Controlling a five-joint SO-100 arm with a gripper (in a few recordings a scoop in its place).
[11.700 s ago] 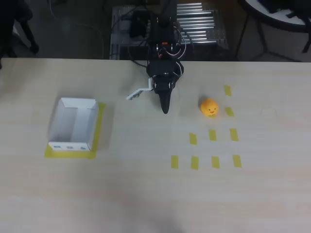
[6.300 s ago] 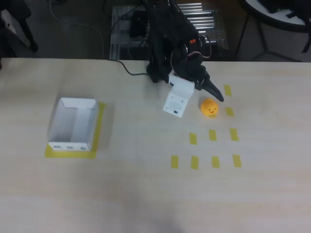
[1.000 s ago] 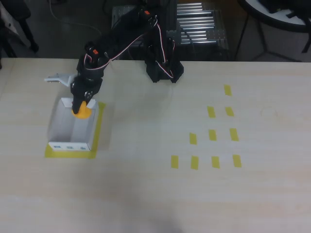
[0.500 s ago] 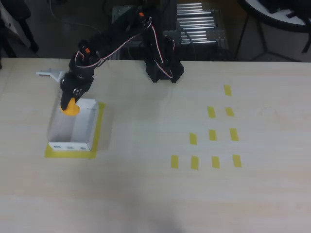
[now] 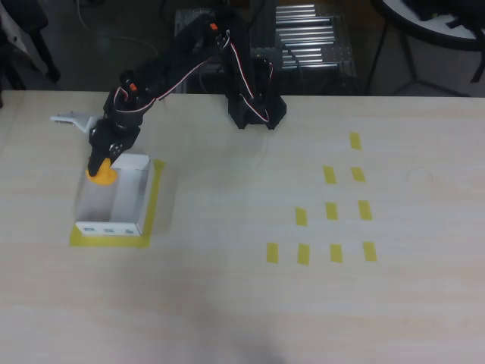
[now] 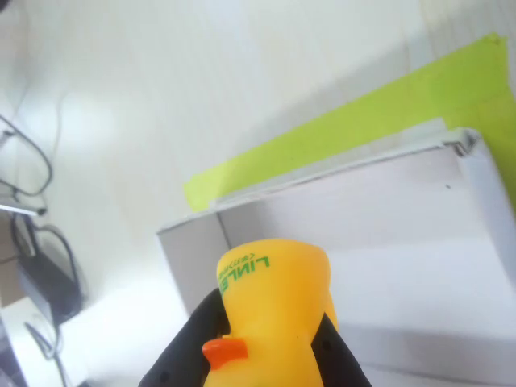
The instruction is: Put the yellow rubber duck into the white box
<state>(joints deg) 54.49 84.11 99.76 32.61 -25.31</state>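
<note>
The gripper (image 5: 99,164), clamping the yellow rubber duck (image 5: 101,175), shifted to the robot's right over the white box (image 5: 129,199) corner, duck's face hidden.

overhead looks down, wrist close on white box (image 6: 379,210)

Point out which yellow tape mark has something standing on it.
The large yellow tape patch under the white cardboard box at the overhead view's left; the small yellow tape strips at the right lie bare.
</note>
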